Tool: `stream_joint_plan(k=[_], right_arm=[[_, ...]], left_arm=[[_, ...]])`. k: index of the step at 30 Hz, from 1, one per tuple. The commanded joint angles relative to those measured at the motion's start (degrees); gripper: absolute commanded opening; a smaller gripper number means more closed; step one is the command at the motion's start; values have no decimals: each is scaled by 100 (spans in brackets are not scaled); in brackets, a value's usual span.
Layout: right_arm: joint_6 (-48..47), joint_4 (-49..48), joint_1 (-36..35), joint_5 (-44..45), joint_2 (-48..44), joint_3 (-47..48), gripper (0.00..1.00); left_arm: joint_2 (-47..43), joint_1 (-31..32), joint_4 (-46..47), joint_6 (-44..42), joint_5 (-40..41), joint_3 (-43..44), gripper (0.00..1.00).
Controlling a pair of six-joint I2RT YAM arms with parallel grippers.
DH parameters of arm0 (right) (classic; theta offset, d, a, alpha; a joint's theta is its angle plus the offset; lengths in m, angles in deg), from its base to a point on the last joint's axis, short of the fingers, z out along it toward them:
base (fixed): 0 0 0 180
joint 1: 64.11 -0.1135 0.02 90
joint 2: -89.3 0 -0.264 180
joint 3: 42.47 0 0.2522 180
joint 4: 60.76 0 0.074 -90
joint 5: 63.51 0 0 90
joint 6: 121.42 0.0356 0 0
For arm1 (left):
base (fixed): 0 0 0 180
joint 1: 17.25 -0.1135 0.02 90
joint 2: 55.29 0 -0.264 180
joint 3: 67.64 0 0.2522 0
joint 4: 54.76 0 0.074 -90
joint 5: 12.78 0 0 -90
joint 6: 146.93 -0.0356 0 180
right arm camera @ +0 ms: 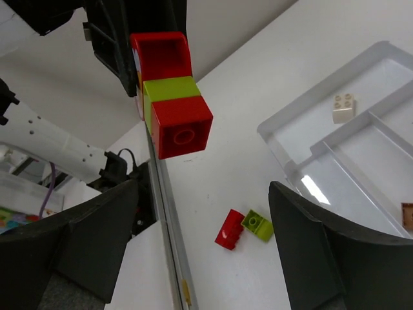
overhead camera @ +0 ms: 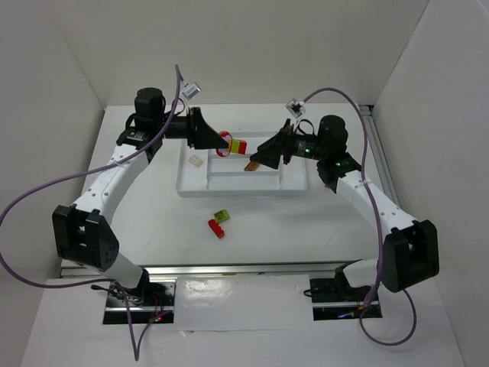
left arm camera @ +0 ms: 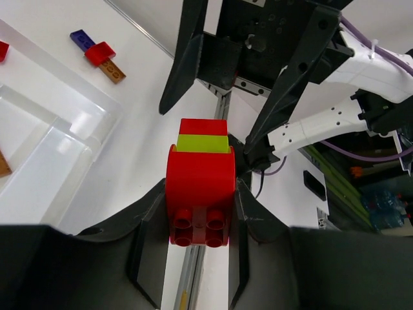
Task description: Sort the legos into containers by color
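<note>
Counts:
- Stack (right arm camera: 171,97) of three legos, red, lime, red, held in the air over the tray (overhead camera: 191,187).
- Left pincer (left arm camera: 202,190) pinches the near red piece. That piece is glossy, with a rounded arch top and four studs facing the wrist camera.
- The far red block is square, with one round socket in its end face.
- Right pincer (right arm camera: 203,213) is spread wide and empty. Its dark fingers (left arm camera: 290,77) are short of the far end of the stack; they do not touch it.

In the tray (white, shiny plastic, raised dividers):
- One cream lego (right arm camera: 342,107), square with four studs, in a corner compartment.
- One flat orange-brown lego (overhead camera: 250,166) in a middle compartment.

On the white surface:
- One red lego (right arm camera: 229,230) and one lime lego (right arm camera: 257,226), touching, near the tray's front edge.
- Beyond the tray's end, a line of three: a dark blue piece (left arm camera: 82,40), a red piece (left arm camera: 100,53) and an orange-brown piece (left arm camera: 113,70), touching end to end.
</note>
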Motion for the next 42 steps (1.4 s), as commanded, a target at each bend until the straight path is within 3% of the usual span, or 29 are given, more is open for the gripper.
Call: stream_joint_plan(k=[1,11,16,25,28,29,34,39,42], right_arm=[[254,-817,11,-464,283,177,89],[580,-1396,-235,-631,608,476,90],[1175,-2114,-235,-797,863,529,83],[1327,-2364,-472,-860,1136,635,58],[1327,-2364,-472,-860,1136,635,36],[1327,-2364,-472,-799,1136,635,24],[1081,-1909,-472,-360,865,468,4],[888,-1583,-305,-26,609,177,2],[442,-813,-183,482,398,46,0]], left_arm=[[52,3,545,214,-333,-64,0],[52,3,404,100,-333,-64,0],[52,3,405,47,-386,-125,0],[52,3,299,-110,-386,-125,0],[52,3,246,-111,-386,-125,0],[52,3,246,-111,-386,-125,0],[52,-58,185,-164,-333,-125,0],[-1,-261,114,-164,-333,-178,0],[-53,-375,62,-216,-272,-230,0]])
